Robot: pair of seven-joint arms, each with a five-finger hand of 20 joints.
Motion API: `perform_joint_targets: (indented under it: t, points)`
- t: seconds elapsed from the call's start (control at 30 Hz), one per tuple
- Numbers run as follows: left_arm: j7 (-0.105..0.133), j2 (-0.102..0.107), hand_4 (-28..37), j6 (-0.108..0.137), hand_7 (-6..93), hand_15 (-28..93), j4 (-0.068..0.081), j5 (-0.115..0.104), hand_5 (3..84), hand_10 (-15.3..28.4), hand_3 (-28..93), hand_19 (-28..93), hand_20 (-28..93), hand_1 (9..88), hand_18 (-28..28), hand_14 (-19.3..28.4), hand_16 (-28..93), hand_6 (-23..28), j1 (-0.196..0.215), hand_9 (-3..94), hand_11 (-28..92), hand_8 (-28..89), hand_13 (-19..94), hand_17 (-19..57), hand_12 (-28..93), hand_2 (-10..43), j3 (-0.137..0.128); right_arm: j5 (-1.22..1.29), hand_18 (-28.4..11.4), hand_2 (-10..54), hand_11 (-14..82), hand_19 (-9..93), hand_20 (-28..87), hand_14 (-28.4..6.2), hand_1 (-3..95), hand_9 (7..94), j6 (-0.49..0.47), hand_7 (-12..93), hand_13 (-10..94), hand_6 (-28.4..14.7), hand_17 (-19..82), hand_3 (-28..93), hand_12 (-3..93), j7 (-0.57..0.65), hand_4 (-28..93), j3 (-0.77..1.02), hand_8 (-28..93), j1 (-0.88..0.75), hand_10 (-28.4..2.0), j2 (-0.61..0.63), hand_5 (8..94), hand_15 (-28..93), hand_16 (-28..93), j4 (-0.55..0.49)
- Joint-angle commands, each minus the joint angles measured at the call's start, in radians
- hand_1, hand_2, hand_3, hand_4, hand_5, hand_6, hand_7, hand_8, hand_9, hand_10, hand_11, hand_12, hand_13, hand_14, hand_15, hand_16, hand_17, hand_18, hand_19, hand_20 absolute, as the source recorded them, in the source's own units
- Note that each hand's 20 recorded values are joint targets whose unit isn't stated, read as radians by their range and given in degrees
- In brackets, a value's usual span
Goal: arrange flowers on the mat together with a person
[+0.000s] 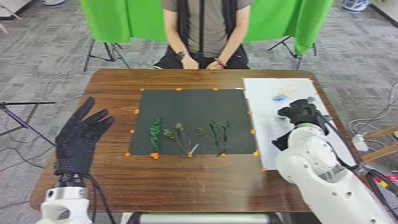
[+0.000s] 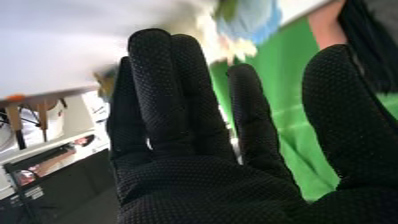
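My right hand (image 1: 304, 111) is released and empty, so I should pinch the blue flower (image 1: 280, 98), between its ten and eleven o'clock, low, sparing the petals.

Free path left of right hand (image 1: 305, 112) over far half of dark mat (image 1: 191, 104), green stems (image 1: 155, 134) obstructing nearer, blue flower (image 1: 280, 98) close ahead

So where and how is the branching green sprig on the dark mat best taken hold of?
I'd pinch the sprig low on its bare stems, coming from the robot's side: they run together at the near edge of the dark mat, while the leafy tops fan outward.
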Motion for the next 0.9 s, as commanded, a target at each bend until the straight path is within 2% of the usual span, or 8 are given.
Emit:
perform_joint_targets:
  t: [0.03,0.1,0.2,0.33,0.6,0.73,0.83,0.9]
  points:
    - [0.014,0.018,-28.3,0.015,11.8,48,0.002,-0.022,34.2,18.7,75,60,2,21.2,24.0,24.4,-8,6.8,-0.003,37.5,24,-9,29,-5.3,11,9.4,0.012,0.023,-21.4,1.5,32.7,65,18,-17.1,28.3,52.9,-0.059,14,53,1.0,12,75,17.4,0.011,-23,-0.054,-12,0.052,-20.3,-0.002,37.2,74,12,0.058]
    - [0.014,0.02,-28.3,0.013,11.8,48,0.003,-0.023,34.1,18.7,75,60,2,21.2,24.0,24.3,-8,6.8,-0.001,37.6,24,-9,29,-5.3,11,9.4,0.01,0.035,-21.1,1.1,31.8,65,18,-16.9,28.7,51.5,-0.085,14,52,1.2,12,75,17.3,0.004,-23,-0.063,-12,0.068,-20.6,-0.006,35.7,75,12,0.072]
    - [0.021,0.013,-28.3,-0.004,11.8,48,0.006,-0.05,34.2,18.8,75,60,2,21.2,24.0,24.4,-8,6.9,-0.005,37.6,24,-9,29,-5.3,11,9.4,0.011,0.024,-21.1,0.4,29.8,63,17,-16.9,30.0,50.6,-0.133,14,51,2.8,11,76,16.6,-0.001,-24,-0.081,-12,0.086,-20.5,-0.012,34.6,73,11,0.087]
    - [0.038,0.02,-28.3,-0.01,11.8,48,0.013,-0.046,34.3,18.8,75,60,2,21.1,24.0,24.4,-8,7.0,-0.013,37.7,24,-9,29,-5.3,11,9.3,0.015,0.037,-21.4,-0.8,27.1,63,17,-16.6,31.5,50.4,-0.132,15,50,3.8,10,77,16.0,-0.019,-24,-0.126,-13,0.117,-20.2,-0.005,35.2,71,10,0.114]
    - [0.039,0.022,-28.3,-0.011,12.0,48,0.013,-0.045,34.7,18.8,75,60,2,21.3,23.9,24.4,-8,6.8,-0.015,37.8,24,-9,29,-5.3,11,8.9,0.016,-0.017,-20.0,-2.8,26.4,62,17,-13.9,36.7,56.3,-0.172,19,54,3.0,12,76,16.0,-0.03,-26,-0.177,-15,0.122,-17.7,-0.007,49.6,69,10,0.145]
    - [0.059,0.019,-28.2,-0.033,11.9,48,0.02,-0.044,34.7,18.7,75,60,2,21.1,23.9,24.4,-8,6.8,-0.017,37.8,24,-9,29,-5.3,11,8.2,0.016,-0.05,-17.8,-6.5,26.5,65,16,-10.0,48.4,65.3,-0.191,26,61,2.3,16,71,18.2,-0.051,-28,-0.186,-12,0.112,-13.4,-0.012,61.5,64,14,0.154]
    - [0.058,0.016,-28.2,-0.035,11.9,48,0.02,-0.039,34.7,18.7,76,60,2,21.1,23.9,24.4,-8,6.8,-0.015,37.9,24,-9,29,-5.4,11,7.9,0.011,-0.079,-16.3,-8.3,14.3,67,16,-5.3,55.8,78.0,-0.17,32,67,2.1,20,67,32.1,-0.053,-28,-0.198,-8,0.11,-9.1,-0.011,70.5,59,25,0.161]
    - [0.072,0.021,-28.2,-0.029,11.9,48,0.024,-0.048,34.8,18.7,76,59,2,21.1,23.8,24.4,-8,6.9,-0.017,37.9,24,-9,29,-5.3,11,7.7,0.017,-0.09,-15.7,-8.6,14.0,69,16,-4.1,57.8,82.9,-0.144,33,70,2.2,23,67,35.7,-0.063,-28,-0.207,-8,0.108,-7.5,-0.005,72.9,59,27,0.161]
